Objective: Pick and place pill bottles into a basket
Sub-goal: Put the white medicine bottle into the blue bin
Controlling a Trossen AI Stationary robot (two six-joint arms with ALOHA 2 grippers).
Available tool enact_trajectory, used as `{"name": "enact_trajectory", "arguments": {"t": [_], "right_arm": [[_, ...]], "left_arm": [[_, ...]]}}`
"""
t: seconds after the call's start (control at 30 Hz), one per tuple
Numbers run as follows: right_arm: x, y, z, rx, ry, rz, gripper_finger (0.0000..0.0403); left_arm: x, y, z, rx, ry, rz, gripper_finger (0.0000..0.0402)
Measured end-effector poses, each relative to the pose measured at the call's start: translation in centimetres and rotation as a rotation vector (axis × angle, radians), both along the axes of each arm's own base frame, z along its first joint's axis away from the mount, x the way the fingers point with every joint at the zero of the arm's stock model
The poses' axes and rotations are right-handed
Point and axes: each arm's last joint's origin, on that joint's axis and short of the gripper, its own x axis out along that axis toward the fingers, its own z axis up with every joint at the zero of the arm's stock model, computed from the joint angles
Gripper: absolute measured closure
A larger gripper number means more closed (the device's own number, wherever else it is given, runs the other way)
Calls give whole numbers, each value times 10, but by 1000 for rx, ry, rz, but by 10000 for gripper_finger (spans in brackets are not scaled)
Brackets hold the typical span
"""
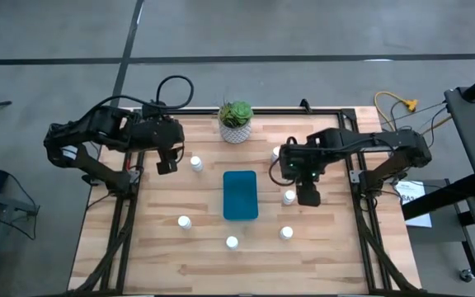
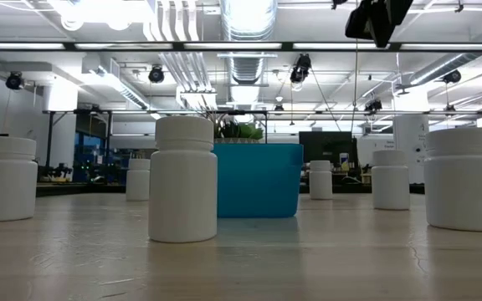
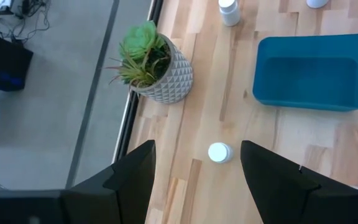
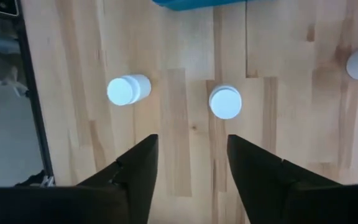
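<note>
Six small white pill bottles stand upright on the wooden table around the teal basket (image 1: 240,195), (image 2: 258,180). My left gripper (image 1: 167,163) is open and hangs above the table, left of the bottle (image 1: 196,163). That bottle shows between its fingers in the left wrist view (image 3: 219,152). My right gripper (image 1: 308,194) is open, above the table, just right of another bottle (image 1: 289,197), (image 4: 225,101). Other bottles stand at the front left (image 1: 185,221), front middle (image 1: 232,242), front right (image 1: 286,233) and right of the plant (image 1: 275,154).
A white pot with a green plant (image 1: 236,121), (image 3: 154,62) stands at the table's far edge behind the basket. Black frame rails run along the table's left and right sides. In the low view the bottles (image 2: 183,191), (image 2: 461,177) stand in front of and beside the basket.
</note>
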Motion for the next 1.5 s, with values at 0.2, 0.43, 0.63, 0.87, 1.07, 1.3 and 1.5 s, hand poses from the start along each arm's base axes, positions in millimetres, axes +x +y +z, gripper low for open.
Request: {"name": "enact_trajectory", "arguments": {"t": [0.2, 0.43, 0.63, 0.87, 1.07, 1.3, 1.5], "right_arm": [[4, 0, -17, -6, -2, -1, 195], [1, -1, -38, -37, 62, 21, 194], [2, -2, -63, -71, 58, 23, 195], [8, -2, -88, -87, -13, 19, 201], [5, -2, -105, -88, -2, 20, 202], [1, -2, -120, -90, 7, 30, 202], [2, -3, -124, -117, -16, 29, 202]], "left_arm": [[0, 0, 0, 7, 0, 3, 183], [0, 0, 0, 9, 0, 5, 183], [1, 0, 0, 12, 0, 6, 183], [1, 0, 0, 12, -6, 7, 183], [3, 0, 1, 11, -22, 7, 183], [3, 0, 1, 17, -22, 11, 183], [3, 1, 1, 24, -25, 16, 183]]}}
